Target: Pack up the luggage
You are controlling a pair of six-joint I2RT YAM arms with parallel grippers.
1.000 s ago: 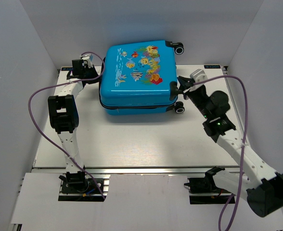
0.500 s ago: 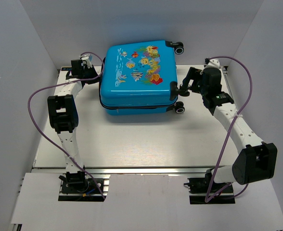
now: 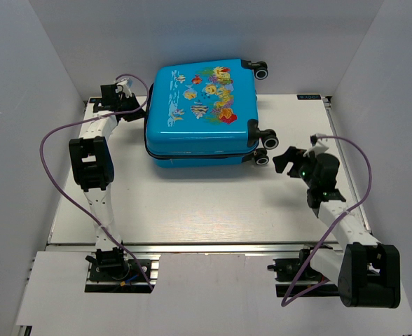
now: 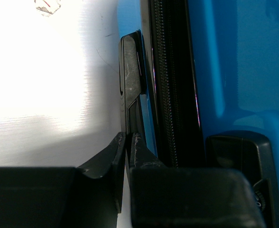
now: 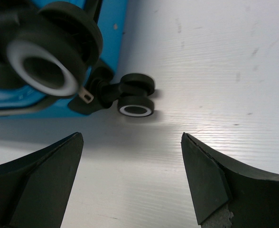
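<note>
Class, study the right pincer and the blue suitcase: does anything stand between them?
Nothing visible does. The right pincer, jaws open, faces the suitcase at its wheels, with only white table surface in the gap.

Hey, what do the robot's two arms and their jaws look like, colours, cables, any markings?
Both the left arm and right arm are slim white links joined by chunky black housings. A loose purple cable loops off each. A small green light glows near the right wrist. The jaws are matte black wedges, scuffed at the edges.
</note>
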